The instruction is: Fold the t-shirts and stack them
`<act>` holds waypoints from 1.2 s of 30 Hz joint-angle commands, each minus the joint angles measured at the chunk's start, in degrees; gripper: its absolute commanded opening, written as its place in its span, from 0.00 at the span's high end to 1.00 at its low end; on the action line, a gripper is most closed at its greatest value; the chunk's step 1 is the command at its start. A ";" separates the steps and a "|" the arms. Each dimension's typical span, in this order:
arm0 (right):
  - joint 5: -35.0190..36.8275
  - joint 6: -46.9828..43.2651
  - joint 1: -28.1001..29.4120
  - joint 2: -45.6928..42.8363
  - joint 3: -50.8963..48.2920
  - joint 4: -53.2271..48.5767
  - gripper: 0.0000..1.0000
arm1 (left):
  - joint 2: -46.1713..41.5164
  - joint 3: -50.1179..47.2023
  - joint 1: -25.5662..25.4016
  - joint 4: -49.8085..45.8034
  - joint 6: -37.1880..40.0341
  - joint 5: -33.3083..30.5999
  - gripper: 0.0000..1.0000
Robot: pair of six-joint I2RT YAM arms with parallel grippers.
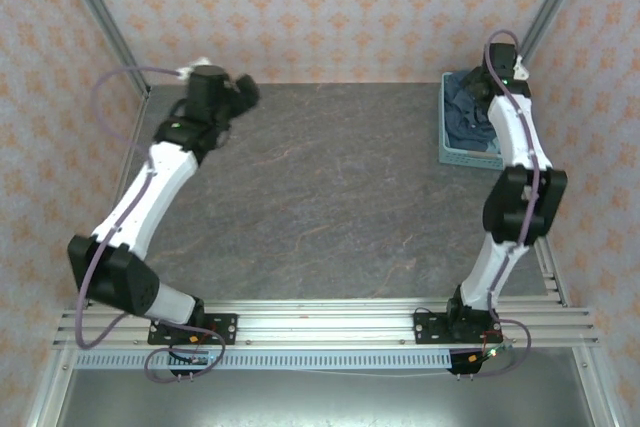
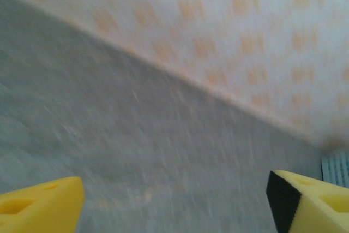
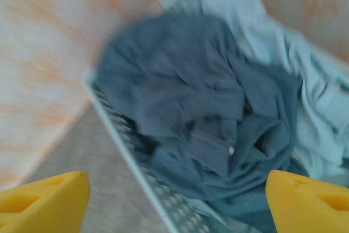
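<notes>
T-shirts (image 1: pixel 470 119) are all bunched inside the light-blue lattice basket (image 1: pixel 447 155). None is out on the table (image 1: pixel 330 207), and nothing is folded or stacked.

**Step in hand** (my read): the very first one, fetching a shirt out of the basket.
- In the right wrist view, the slate-blue t-shirt (image 3: pixel 202 113) lies crumpled on top, mid-basket, with its collar showing.
- The paler teal t-shirt (image 3: pixel 311 85) is heaped along the basket's right side, partly under the slate-blue one.

**Next move** (judgement): the right arm drops into the basket and pinches a raised fold of the slate-blue shirt only. It then lifts the shirt clear of the basket rim (image 3: pixel 122 145) and carries it left of the basket onto bare table for spreading. The left arm likely has to come in toward the basket to help flatten it. The two shirts overlap, so a deep pinch could drag both out.

**Left gripper** (image 1: pixel 243 94): well left of the basket, near the back wall (image 1: pixel 320 7), over bare table.
- In the left wrist view its yellow fingertips (image 2: pixel 41 203) sit at opposite bottom corners.
- Jaws are spread wide with nothing between them, touching nothing.
- The picture is blurred.

**Right gripper** (image 1: pixel 492 82): directly over the basket.
- In the right wrist view its yellow fingertips (image 3: pixel 43 200) are likewise far apart, with the shirts seen through the gap.
- It is released and empty.
- I see no contact with the cloth, though blur makes the height above it hard to judge.
</notes>
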 commanded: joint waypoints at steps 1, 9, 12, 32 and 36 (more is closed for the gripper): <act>-5.55 1.37 -1.95 8.46 8.92 -15.82 0.16 | 0.27 1.83 -6.65 -5.12 -3.79 6.99 0.16; -14.43 1.01 -4.78 22.84 20.39 -16.77 0.44 | 1.63 1.49 -17.25 -2.50 -6.91 7.92 0.24; -13.14 0.26 -4.77 20.44 18.68 -13.65 0.76 | 0.49 0.67 -17.43 -1.94 -6.86 8.38 0.31; 9.44 -1.25 12.47 -25.82 -0.14 5.86 1.00 | 1.23 4.25 -15.43 -7.33 -5.51 0.89 0.40; 14.21 -1.91 26.14 -29.30 0.68 4.63 1.00 | -1.69 2.75 -11.50 -9.91 -6.33 -2.55 0.40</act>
